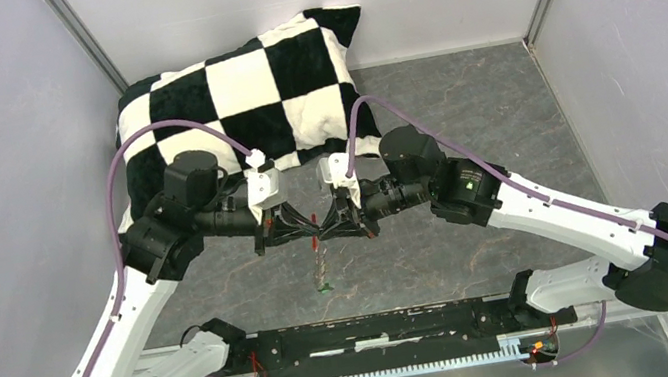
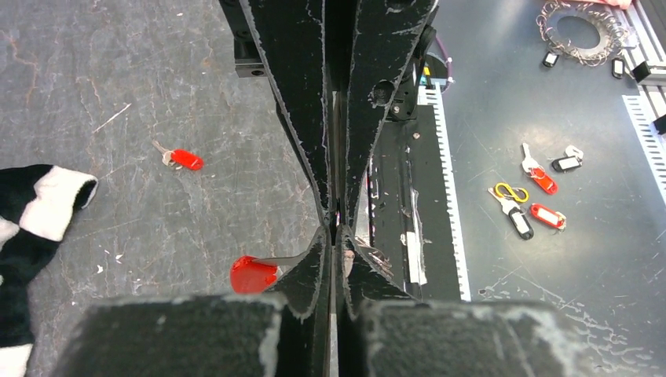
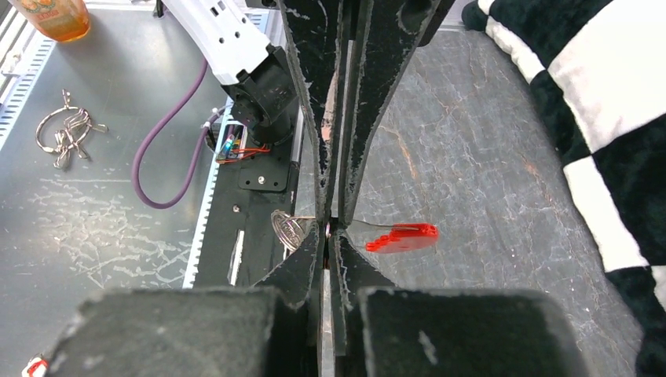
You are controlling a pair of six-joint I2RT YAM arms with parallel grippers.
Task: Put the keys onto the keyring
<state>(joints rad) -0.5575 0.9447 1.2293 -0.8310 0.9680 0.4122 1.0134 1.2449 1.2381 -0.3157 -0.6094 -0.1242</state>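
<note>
Both grippers meet tip to tip above the middle of the table. My left gripper [image 1: 307, 225] [image 2: 338, 232] is shut on the keyring's thin metal. The red fob [image 2: 253, 275] sticks out on the pillow side and the ring coil [image 2: 382, 258] on the base side. My right gripper [image 1: 325, 222] [image 3: 330, 228] is shut at the same spot, with the coil [image 3: 289, 229] on one side and the fob [image 3: 402, 237] on the other. A silvery chain [image 1: 321, 266] trails down from the pinch to a green key [image 1: 326, 289]. A small red key [image 2: 187, 159] lies on the table beyond.
A black-and-white checkered pillow [image 1: 244, 91] lies at the back, close behind both wrists. The black base rail [image 1: 382, 328] runs along the near edge. On the metal shelf in front lie spare key tags [image 2: 534, 196], a chain loop [image 2: 581, 31] and a wire ring bunch [image 3: 67, 133].
</note>
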